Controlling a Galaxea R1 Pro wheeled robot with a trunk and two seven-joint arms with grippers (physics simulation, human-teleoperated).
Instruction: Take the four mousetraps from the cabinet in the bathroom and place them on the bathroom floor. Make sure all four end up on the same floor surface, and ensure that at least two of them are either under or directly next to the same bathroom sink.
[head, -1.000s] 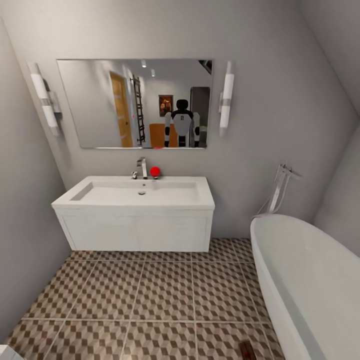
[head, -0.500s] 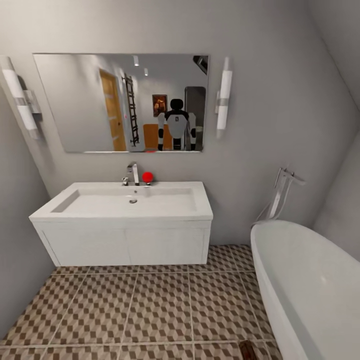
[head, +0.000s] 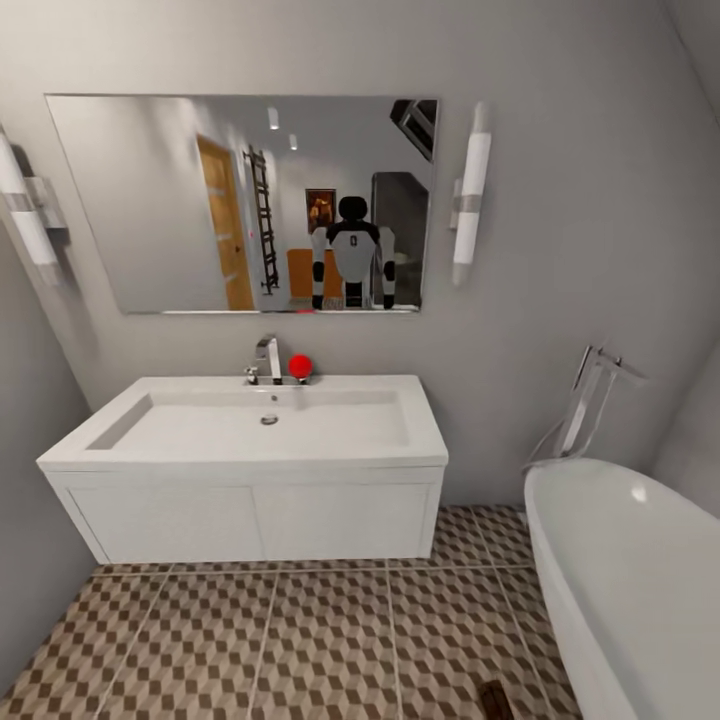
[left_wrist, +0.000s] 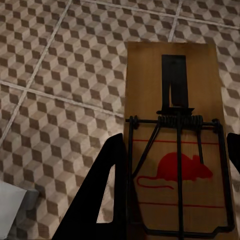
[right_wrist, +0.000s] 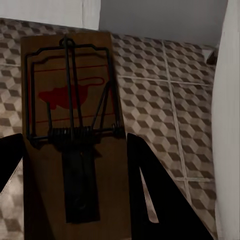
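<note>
- Wooden mousetrap (left_wrist: 172, 145) sits clamped in the left end effector (left_wrist: 172, 165) over the bathroom floor (left_wrist: 60, 75).
- Right end effector (right_wrist: 75, 165) grips another mousetrap (right_wrist: 70, 125).
- White sink (head: 250, 425) centre frame.

Brown-beige cube-patterned bathroom floor (head: 330, 640); tan mousetraps (left_wrist: 172, 150), red mouse print.

- We see the bathroom floor (head: 330, 640), laid in large square tiles with a brown, beige and white cube pattern and pale grout lines.
- The white bathtub (head: 630, 590) stands on it at our right.
- A small dark object (head: 495, 700) lies on the tiles just beside the tub; we cannot identify it.
</note>
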